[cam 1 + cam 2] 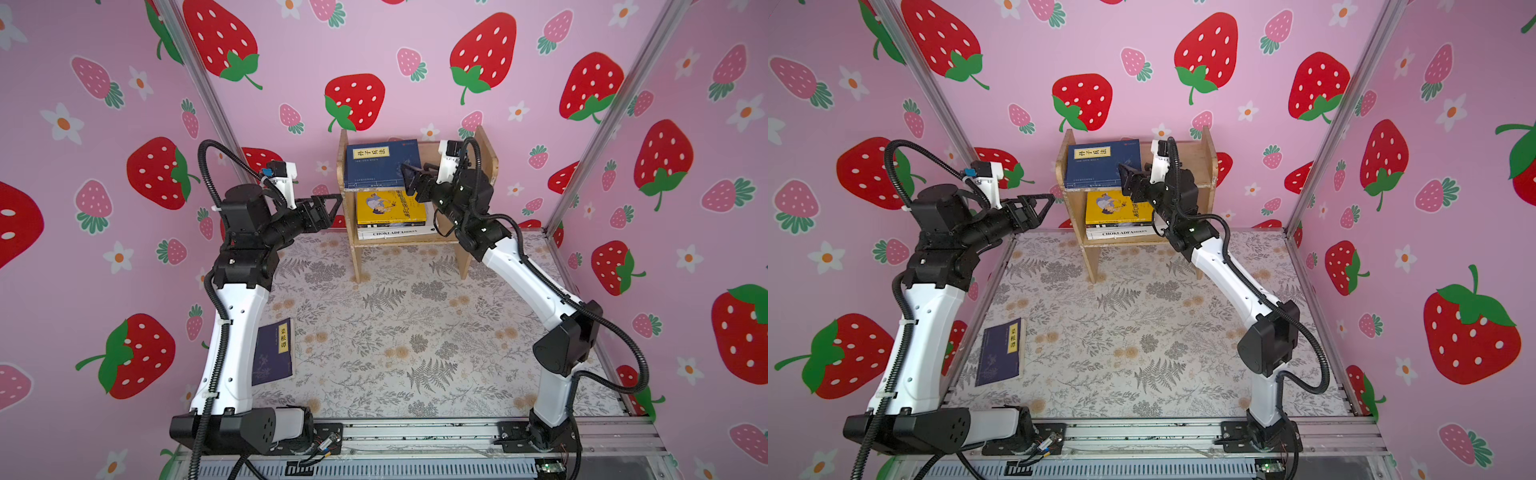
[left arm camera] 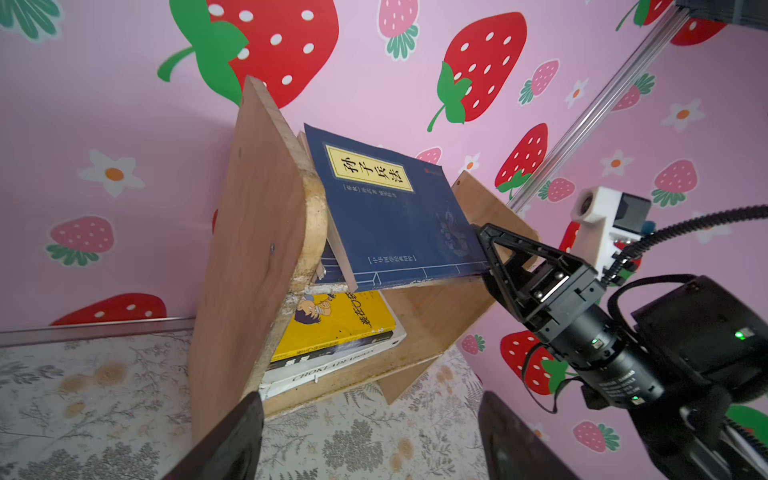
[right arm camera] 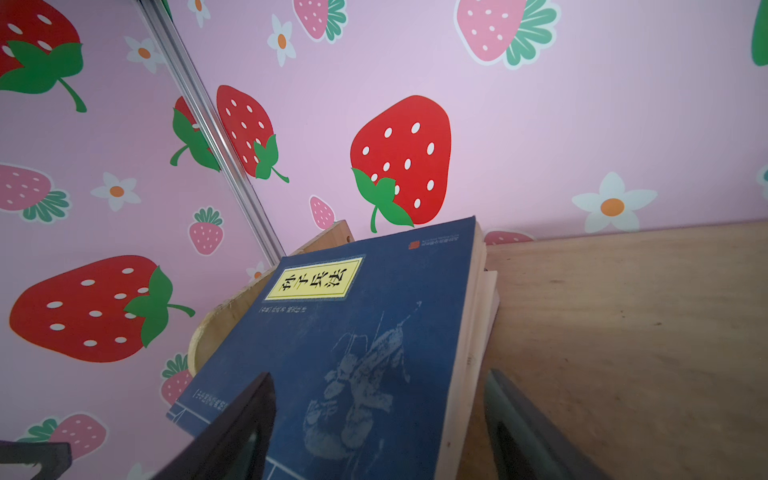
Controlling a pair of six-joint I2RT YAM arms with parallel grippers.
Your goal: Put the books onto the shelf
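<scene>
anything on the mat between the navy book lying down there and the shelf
Nothing visible lies between them: only bare floral mat separates the navy book from the shelf. On the shelf itself, the right gripper sits at the blue book on the upper tier.

Books, six counted:
- Top tier, two: navy book (image 1: 380,164) and a second book under it (image 2: 328,268).
- Lower tier, three: yellow book (image 1: 390,205), dark-spined book (image 2: 332,353), white Chokladfabriken (image 1: 395,234).
- Worktop (image 1: 415,332), one: navy book with yellow label (image 1: 272,353).

Shelf (image 1: 486,162): one, two tiers. Tools: two, left tool (image 1: 332,206) and right tool (image 1: 409,179).
</scene>
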